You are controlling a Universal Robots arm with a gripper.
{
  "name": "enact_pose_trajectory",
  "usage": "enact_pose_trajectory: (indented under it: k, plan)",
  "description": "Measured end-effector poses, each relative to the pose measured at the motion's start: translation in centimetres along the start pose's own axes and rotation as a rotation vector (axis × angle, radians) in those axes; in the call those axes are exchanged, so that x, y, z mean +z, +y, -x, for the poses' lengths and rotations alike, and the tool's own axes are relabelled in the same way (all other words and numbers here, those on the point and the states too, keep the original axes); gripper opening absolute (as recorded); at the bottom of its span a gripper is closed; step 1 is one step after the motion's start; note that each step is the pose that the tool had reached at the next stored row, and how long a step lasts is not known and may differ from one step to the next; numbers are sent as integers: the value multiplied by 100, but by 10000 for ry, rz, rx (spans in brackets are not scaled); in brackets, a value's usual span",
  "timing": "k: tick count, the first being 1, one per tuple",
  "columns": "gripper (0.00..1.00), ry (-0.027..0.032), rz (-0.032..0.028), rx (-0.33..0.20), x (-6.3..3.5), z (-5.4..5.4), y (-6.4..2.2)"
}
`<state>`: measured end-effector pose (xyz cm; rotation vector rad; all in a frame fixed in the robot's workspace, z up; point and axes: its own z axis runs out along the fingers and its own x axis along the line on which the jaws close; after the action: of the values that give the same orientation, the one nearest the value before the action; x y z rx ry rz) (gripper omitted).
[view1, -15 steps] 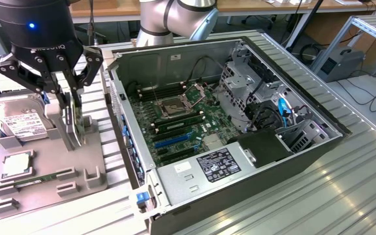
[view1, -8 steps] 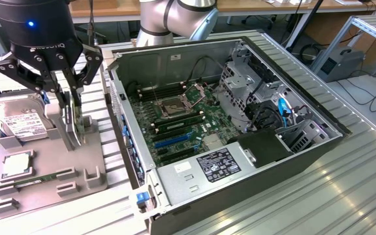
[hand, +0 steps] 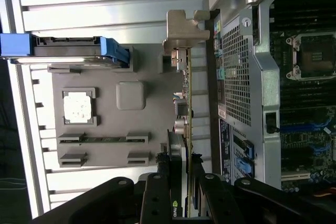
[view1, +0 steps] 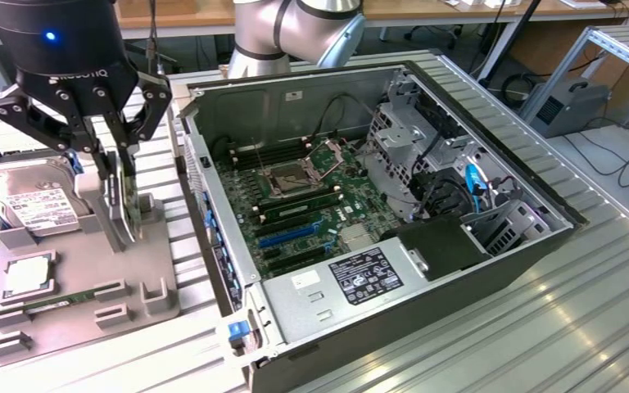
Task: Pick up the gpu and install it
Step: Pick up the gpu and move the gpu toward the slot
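Note:
The gpu (hand: 187, 93), a thin dark card, stands on edge at the grey fixture plate (hand: 105, 182), its silver end bracket (hand: 184, 30) at the far end from me. In the exterior view the gpu (view1: 125, 214) hangs under my wrist at the left, just beside the open computer case (view1: 533, 237). My gripper (view1: 114, 157) straddles the card from above. A black finger (hand: 157, 195) lies on each face near the round fan, and the gripper (hand: 181, 179) is shut on the card. I cannot tell whether the card's lower edge has left the plate.
On the plate lie a silver hard drive (view1: 36, 205), a square processor (view1: 29, 274) and a narrow green memory stick (view1: 58, 301). The case's motherboard (view1: 304, 205) faces up with blue slots (view1: 287, 237); drive cages and cables fill the exterior view's right side.

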<state>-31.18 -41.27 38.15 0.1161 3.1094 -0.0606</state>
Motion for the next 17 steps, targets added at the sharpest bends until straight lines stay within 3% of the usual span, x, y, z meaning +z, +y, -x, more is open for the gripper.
enact_pose_trajectory:
  k: [17]
  plan:
    - [27,-1,0,0,-51,2,-2]
